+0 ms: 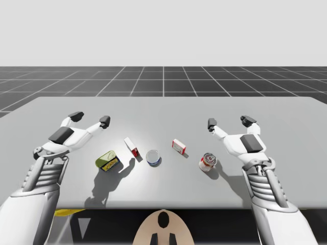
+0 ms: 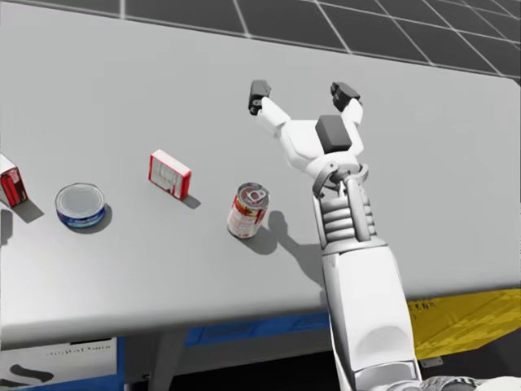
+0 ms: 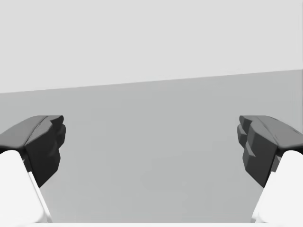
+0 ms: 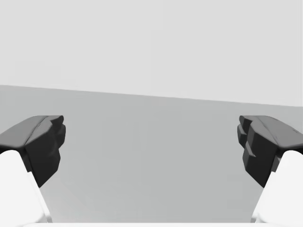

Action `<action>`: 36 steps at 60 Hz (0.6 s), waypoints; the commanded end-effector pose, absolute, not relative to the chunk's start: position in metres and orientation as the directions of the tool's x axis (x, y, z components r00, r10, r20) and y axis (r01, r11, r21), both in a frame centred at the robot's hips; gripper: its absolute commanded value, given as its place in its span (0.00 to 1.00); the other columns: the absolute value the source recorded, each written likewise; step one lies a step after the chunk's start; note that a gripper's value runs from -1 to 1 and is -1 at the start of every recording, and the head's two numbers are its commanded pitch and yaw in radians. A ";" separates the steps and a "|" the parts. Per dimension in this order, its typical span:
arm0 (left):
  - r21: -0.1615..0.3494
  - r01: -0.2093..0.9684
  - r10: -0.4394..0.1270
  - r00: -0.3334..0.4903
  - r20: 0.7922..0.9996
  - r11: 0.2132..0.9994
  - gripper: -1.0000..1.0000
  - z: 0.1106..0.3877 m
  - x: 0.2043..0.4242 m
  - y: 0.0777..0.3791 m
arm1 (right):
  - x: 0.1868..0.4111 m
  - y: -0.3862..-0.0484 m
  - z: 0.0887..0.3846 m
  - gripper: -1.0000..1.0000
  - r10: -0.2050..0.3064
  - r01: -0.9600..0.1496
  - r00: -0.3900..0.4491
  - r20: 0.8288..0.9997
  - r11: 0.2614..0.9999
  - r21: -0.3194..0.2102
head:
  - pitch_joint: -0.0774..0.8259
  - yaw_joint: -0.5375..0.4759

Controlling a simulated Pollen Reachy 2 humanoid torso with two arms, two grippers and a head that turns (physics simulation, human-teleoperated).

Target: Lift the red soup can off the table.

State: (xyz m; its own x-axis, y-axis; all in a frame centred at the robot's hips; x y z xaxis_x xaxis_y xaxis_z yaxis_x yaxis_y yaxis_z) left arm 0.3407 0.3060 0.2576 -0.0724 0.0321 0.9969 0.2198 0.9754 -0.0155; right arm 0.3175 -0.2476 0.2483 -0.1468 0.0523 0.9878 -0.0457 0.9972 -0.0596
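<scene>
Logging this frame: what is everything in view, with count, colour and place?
soup can: one, red and white, standing at the right end of the row, nearest my right arm
small box: one, red and white, between the soup can and the round tin, a little further back
round tin: one, blue, mid-table
narrow box: one, red and white, between the round tin and the flat tin
flat tin: one, olive green, left end of the row
table: one, grey, bears all five
left gripper: one, white with black fingertips, open, beyond the flat tin
right gripper: one, same colours, open, beyond the soup can
</scene>
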 end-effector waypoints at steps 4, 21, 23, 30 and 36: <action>-0.013 0.219 0.030 -0.076 0.997 0.976 0.00 0.258 0.341 0.305 | 0.315 -0.247 0.253 0.00 0.041 -0.059 -0.152 0.988 0.997 -0.050 | 0.87 0.18; 0.003 0.222 0.011 -0.063 0.998 0.975 0.00 0.254 0.341 0.302 | 0.265 -0.236 0.263 0.00 0.051 -0.161 -0.062 0.997 0.985 -0.060 | 0.87 0.19; 0.001 0.222 0.013 -0.061 0.998 0.975 0.00 0.254 0.341 0.301 | 0.255 -0.235 0.260 0.00 0.022 -0.188 -0.052 0.998 0.982 -0.032 | 0.87 0.19; -0.004 0.225 0.017 -0.056 0.998 0.974 0.00 0.254 0.341 0.300 | 0.234 -0.234 0.247 0.00 0.001 -0.240 -0.047 0.999 0.971 -0.013 | 0.87 0.20; -0.003 0.225 0.015 -0.054 0.998 0.974 0.00 0.253 0.341 0.300 | 0.220 -0.233 0.232 0.00 -0.012 -0.261 -0.044 0.999 0.965 0.000 | 0.87 0.20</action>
State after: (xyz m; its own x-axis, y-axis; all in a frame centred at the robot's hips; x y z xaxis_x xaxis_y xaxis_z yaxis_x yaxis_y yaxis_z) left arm 0.3413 0.3007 0.2538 -0.0582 0.0163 0.9982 0.2238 0.9746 -0.0028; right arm 0.2448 -0.2372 0.2504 -0.0691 0.0252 0.9973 -0.2143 0.9760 -0.0395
